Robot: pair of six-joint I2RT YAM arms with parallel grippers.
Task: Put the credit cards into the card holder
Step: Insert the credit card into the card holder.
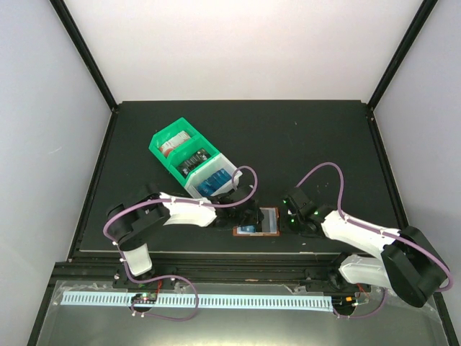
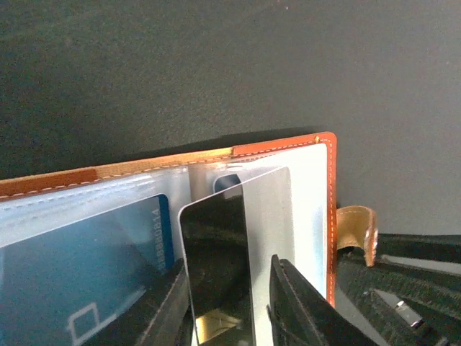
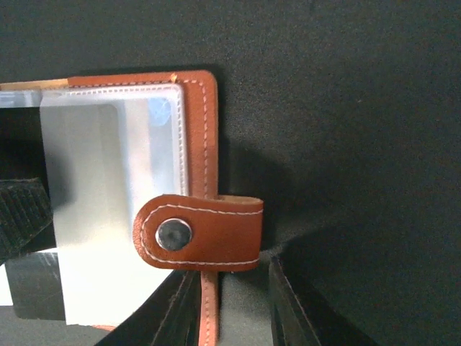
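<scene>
Card holder [image 1: 258, 222] lying open and flat on the table between the two arms. Left gripper [image 2: 227, 277] is at the holder's left side. Its jaws are parted either side of a black credit card [image 2: 216, 245], whose far end appears tucked beside a clear pocket leaf [image 2: 277, 209]; nothing is clamped. A blue credit card [image 2: 94, 259] already fills the pocket just left of it. Right gripper [image 3: 232, 277], jaws likewise apart, straddles the holder's edge by the snap tab [image 3: 202, 232]. To seat the black card, keep the holder steady, push squarely along the pocket, and avoid buckling the leaf.
</scene>
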